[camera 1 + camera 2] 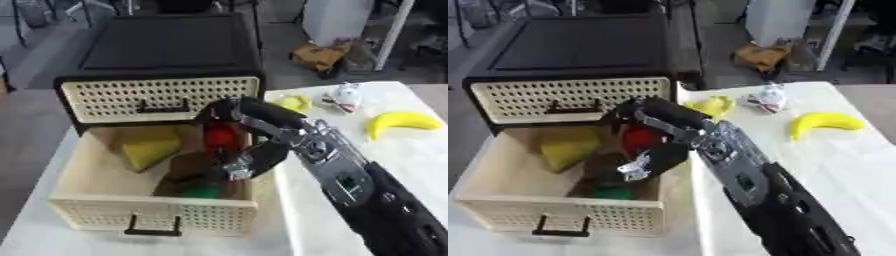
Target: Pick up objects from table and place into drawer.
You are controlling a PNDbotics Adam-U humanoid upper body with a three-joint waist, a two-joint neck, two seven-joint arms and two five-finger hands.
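White tabletop (411,150), open drawer (87,175) at front-left. Right hand (232,125) reaches over drawer, fingers curled round red object (220,135). Advice: lower clear of yellow sponge (149,150), release inside walls. Banana (402,121) remains on tabletop.

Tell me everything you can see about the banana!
The banana is bright yellow and curved like a smile turned upside down, with both tips pointing down toward the robot. It looks smooth, maybe plastic, though that is hard to tell. It lies flat on the white table, far off to the right, apart from the drawer. Nothing touches it but the table. A small white toy sits a bit behind it, not touching.
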